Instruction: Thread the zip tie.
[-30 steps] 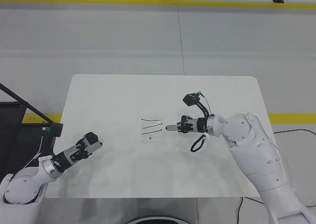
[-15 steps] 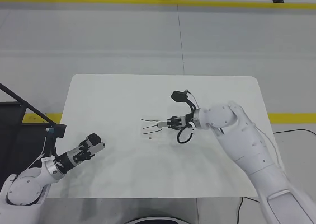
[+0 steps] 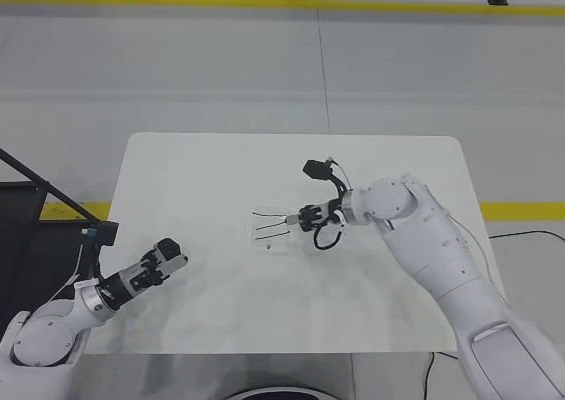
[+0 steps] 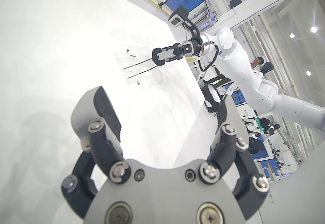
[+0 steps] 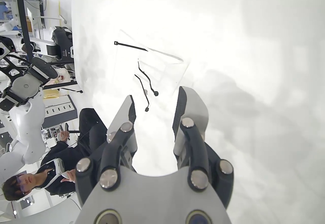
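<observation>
From above, my right claw (image 3: 294, 220) sits at the end of the ties (image 3: 270, 213) on a clear sheet (image 3: 272, 243); my left claw (image 3: 166, 255) hangs well apart. Left wrist: left jaws wide, empty. Right wrist: right jaws half open, holding nothing (ties just ahead); I reckon closing here could catch both thin ties at once, or skid the sheet

Noted zip ties (image 3: 270, 222) on clear plate (image 5: 167, 70) mid-table (image 3: 212, 170). Found right-edge approach blocked by right gripper (image 3: 297, 219), jaws apart, just beside tie ends. Saw bare top toward far and left edges. Logged left gripper (image 3: 174, 256) near front-left corner, jaws apart, well apart from plate.
</observation>
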Controlling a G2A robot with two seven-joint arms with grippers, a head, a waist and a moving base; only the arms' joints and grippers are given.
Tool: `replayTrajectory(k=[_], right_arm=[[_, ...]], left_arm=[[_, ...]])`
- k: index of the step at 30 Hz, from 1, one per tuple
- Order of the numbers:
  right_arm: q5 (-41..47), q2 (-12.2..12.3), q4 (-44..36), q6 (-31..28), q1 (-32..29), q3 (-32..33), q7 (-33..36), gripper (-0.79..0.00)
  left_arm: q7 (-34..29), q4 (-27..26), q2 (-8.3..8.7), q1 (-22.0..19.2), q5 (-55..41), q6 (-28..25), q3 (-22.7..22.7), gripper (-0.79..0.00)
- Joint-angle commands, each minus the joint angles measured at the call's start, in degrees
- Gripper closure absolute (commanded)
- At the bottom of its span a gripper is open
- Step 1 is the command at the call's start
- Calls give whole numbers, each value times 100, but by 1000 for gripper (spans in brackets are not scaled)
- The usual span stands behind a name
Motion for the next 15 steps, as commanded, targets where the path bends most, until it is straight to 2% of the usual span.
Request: replayTrajectory(k=[1, 9, 15], right_arm=[[25, -27, 84, -31, 40, -28, -2, -348], [94, -127, 330, -108, 160, -123, -3, -262], [122, -192, 483, -139, 232, -178, -1, -240]], left_arm=[[0, 0, 0, 0, 0, 0, 0, -785], [0, 0, 0, 0, 0, 0, 0, -785], [0, 0, 0, 0, 0, 0, 0, -785]])
